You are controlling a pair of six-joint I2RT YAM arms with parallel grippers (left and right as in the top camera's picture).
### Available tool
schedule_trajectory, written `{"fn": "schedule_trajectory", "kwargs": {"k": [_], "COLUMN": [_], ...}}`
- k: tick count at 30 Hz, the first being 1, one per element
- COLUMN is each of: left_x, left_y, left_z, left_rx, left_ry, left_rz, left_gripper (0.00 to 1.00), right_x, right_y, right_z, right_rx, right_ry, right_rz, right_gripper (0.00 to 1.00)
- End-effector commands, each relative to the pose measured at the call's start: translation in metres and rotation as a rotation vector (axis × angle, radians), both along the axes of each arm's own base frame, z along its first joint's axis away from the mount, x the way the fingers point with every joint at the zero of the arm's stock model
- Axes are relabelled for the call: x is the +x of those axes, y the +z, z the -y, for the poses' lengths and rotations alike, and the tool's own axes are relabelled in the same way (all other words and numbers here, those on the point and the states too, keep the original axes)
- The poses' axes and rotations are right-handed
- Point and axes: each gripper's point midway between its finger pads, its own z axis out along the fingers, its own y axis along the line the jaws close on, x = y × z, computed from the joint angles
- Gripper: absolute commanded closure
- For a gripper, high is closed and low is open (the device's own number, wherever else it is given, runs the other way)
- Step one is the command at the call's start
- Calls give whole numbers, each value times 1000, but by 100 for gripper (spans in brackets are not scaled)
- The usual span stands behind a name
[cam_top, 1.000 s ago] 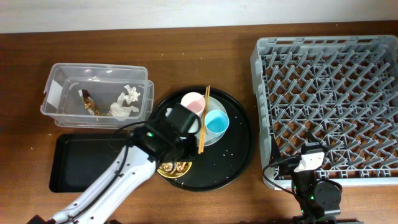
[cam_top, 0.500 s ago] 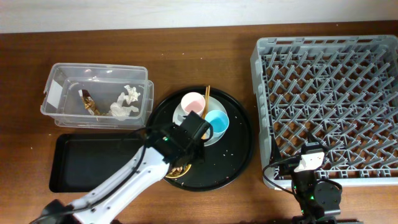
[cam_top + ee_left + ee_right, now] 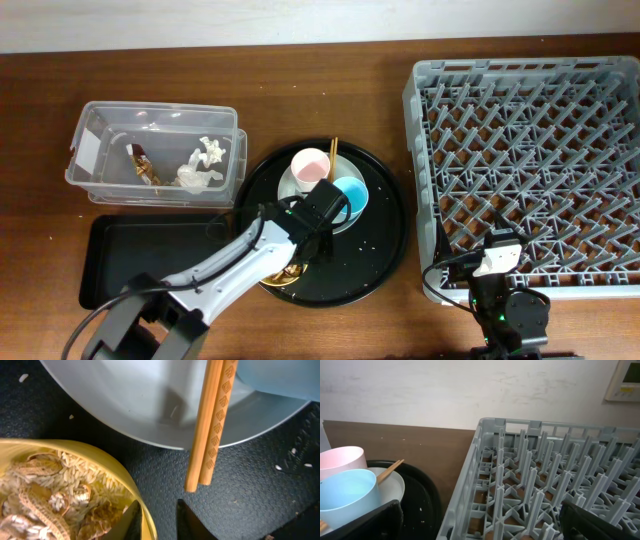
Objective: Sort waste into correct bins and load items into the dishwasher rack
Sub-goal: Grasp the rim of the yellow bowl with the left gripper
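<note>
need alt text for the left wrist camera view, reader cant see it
Close-up from above of a pair of wooden chopsticks lying across a pale grey plate, their tips over a black tray. A yellow bowl of rice and food scraps sits lower left, its rim between the tool's parted tips.

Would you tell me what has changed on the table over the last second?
The left hand lowered over the round black tray, ending with its fingers either side of the yellow bowl's rim. Nothing visibly gripped or released. Pink cup, blue cup, chopsticks, plate and right hand stayed put.
</note>
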Motion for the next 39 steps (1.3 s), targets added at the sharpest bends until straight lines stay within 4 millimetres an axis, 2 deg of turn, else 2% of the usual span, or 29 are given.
{"fn": "schedule_trajectory", "kwargs": {"k": [1, 10, 18, 26, 31, 33, 36, 39], "left_x": [2, 11, 16, 8, 7, 8, 10, 9], "left_y": [-4, 0, 5, 4, 4, 5, 10, 25], "left_z": [-4, -9, -5, -7, -7, -7, -5, -6], "left_rx": [27, 58, 45, 50, 54, 51, 47, 46], "left_ry": [11, 23, 24, 18, 18, 18, 18, 18], "left_rz": [11, 53, 67, 28, 25, 27, 31, 33], "left_gripper": [80, 81, 85, 90, 99, 99, 100, 99], "right_x": [0, 0, 0, 0, 0, 0, 0, 0], "right_y": [-2, -2, -2, -2, -2, -2, -2, -2], "right_z": [3, 3, 3, 3, 3, 3, 3, 3], "right_rx": [11, 11, 11, 11, 11, 11, 11, 11], "right_ry": [-15, -15, -15, -15, -15, -15, -15, -15], "right_rz": [-3, -3, -3, -3, -3, -3, -3, -3], "right_gripper": [2, 2, 2, 2, 1, 2, 2, 2]}}
